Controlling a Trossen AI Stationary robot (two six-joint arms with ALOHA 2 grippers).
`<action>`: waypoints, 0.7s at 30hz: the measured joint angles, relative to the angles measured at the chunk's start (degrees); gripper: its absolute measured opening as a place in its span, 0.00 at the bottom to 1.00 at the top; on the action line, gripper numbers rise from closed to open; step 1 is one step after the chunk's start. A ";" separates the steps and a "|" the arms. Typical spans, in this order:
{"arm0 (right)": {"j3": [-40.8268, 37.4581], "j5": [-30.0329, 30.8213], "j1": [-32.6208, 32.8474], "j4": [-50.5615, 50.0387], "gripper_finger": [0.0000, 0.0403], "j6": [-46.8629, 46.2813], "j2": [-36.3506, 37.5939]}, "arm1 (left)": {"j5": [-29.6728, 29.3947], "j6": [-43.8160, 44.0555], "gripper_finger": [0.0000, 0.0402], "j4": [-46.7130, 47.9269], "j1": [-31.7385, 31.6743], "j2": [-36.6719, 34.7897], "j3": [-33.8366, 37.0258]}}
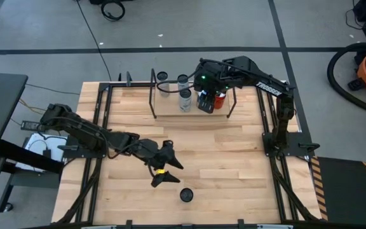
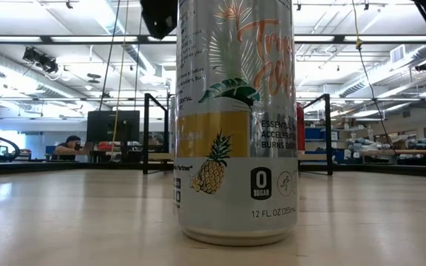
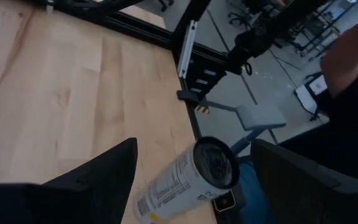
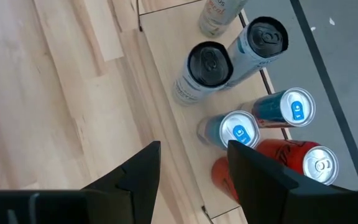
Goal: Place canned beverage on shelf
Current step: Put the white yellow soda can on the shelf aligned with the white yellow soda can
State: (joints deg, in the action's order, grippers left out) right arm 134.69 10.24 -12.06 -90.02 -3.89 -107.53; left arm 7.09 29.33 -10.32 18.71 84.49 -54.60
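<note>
the can (image 1: 186, 194) stands alone near the counter's (image 1: 234, 159) front edge, your left tool (image 1: 163, 166) spread just beside it. right tool (image 1: 208, 97) hangs half-spread, empty, over the shelf (image 1: 164, 107). next: straddle, pinch, carry.

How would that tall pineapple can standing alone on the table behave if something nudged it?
The pineapple can is tall and slim on a narrow base, so it probably tips easily. Once down, its round body would likely roll across the smooth wooden table. Its glossy metal skin looks slippery.

Silver pineapple can (image 2: 235, 122) upright on table; shelf (image 1: 192, 105) holds maybe seven cans
</note>
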 joint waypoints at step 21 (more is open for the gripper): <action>0.00 0.02 0.01 0.00 0.48 0.01 -0.08 | -5.40 4.67 0.78 15.80 0.77 -0.02 -15.05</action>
State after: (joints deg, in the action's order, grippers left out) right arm 134.69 10.26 -12.06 -90.02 -3.88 -107.61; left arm 1.69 34.00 5.48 19.49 84.47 -69.65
